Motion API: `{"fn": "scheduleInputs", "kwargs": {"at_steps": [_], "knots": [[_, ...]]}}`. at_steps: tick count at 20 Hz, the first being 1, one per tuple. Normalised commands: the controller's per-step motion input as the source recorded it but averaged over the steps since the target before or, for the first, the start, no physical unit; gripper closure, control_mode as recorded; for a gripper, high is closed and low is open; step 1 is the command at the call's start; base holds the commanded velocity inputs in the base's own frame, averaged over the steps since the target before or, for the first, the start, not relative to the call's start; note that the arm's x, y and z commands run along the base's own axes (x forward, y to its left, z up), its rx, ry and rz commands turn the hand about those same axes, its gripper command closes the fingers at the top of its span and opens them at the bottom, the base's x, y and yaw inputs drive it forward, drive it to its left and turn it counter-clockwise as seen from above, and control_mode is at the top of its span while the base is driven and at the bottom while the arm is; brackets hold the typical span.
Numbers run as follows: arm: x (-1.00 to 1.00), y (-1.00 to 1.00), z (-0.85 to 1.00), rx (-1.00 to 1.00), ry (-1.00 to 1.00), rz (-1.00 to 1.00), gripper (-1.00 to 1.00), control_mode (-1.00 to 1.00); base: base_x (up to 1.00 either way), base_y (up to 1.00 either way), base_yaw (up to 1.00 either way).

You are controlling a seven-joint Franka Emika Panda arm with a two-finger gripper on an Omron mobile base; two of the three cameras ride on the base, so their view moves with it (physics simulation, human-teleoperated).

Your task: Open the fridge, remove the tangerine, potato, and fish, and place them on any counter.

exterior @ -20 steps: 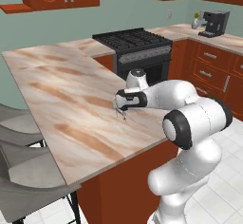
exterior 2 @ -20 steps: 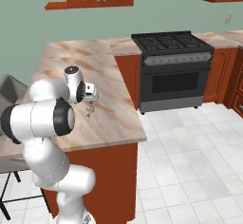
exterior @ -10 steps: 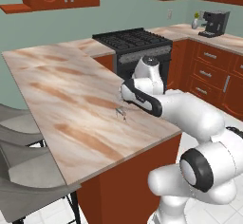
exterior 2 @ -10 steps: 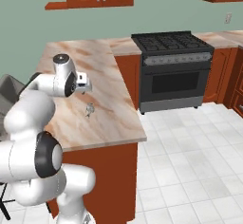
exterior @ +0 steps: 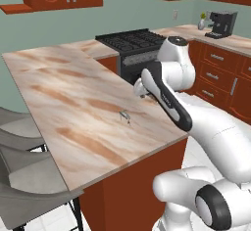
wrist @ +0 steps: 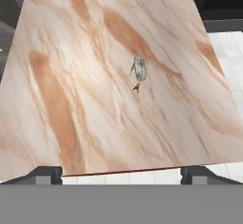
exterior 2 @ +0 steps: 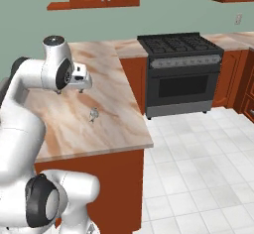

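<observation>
Simulated kitchen with the robot arm raised over a marbled beige-pink desk (exterior: 73, 103). The fish (exterior: 124, 115), a small silvery-grey body with a thin tail, lies flat on the desk surface, near the desk's end that faces the tiled floor (exterior 2: 198, 168) and roughly midway across its width. In the hand view the fish (wrist: 138, 71) appears just above centre, its tail pointing toward the lower edge of that view, with bare stone on all sides of it.

The hand (wrist: 121, 173) hangs above the desk and apart from the fish; its two dark fingertips (wrist: 45, 174) stand spread wide at the bottom corners of the hand view, and nothing lies between them. In the left base view the hand (exterior: 140, 89) sits at the end of the white arm, above and to the right of the fish. In the right base view the hand (exterior 2: 79, 83) is above and to the left of the fish (exterior 2: 93, 114).

Beyond the desk stands a black gas stove (exterior 2: 178, 74) between red-brown cabinets (exterior: 215, 68), with a dark coffee machine (exterior: 221, 23) on the far worktop. Grey stools (exterior: 24, 166) stand along the desk's left side
</observation>
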Motion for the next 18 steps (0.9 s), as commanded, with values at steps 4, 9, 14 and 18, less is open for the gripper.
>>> {"fn": "scheduleInputs", "kwargs": {"at_steps": [4,9,14,18], "knots": [[-1.0,-0.34,0.05,0.0,0.16,-0.03,-1.0,-1.0,0.0,0.0,0.0],[-0.69,-0.4,-0.54,0.0,0.2,-0.02,-1.0,-1.0,0.0,0.0,0.0],[-0.07,-0.07,-0.19,0.0,0.06,-0.05,-1.0,1.0,-0.01,-0.02,-0.33],[0.0,0.0,0.0,0.0,0.0,0.0,-1.0,1.0,0.0,0.0,-0.99]]}}
